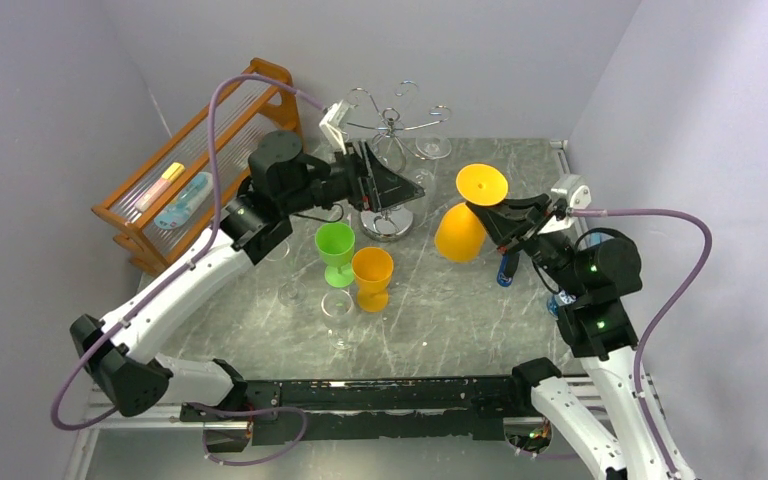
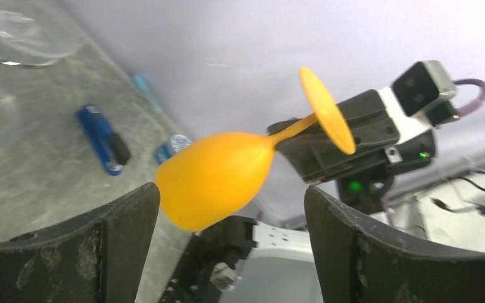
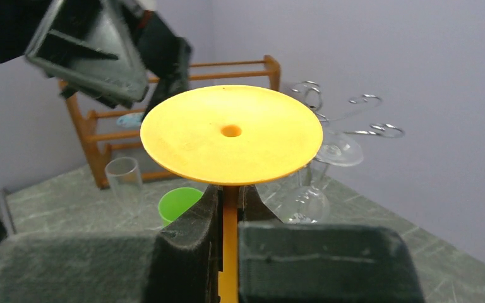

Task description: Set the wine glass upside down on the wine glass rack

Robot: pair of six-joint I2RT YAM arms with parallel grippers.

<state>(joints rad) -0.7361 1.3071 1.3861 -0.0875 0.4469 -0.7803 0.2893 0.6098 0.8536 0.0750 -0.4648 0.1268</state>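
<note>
Rail (image 1: 360, 405) at near tabletop (image 1: 460, 330) edge, open stretch beyond. Right claw (image 1: 505, 222) clamps inverted wine glass (image 1: 463, 230) stem; left claw (image 1: 400, 180) wide, empty, by rack (image 1: 390, 130).

We see white arms (image 1: 175, 285) with black joints (image 1: 278, 157), green lights (image 2: 355, 187), looping mauve cables (image 1: 682, 232), white wrist cameras (image 1: 335, 122), scuffed black jaws.
</note>
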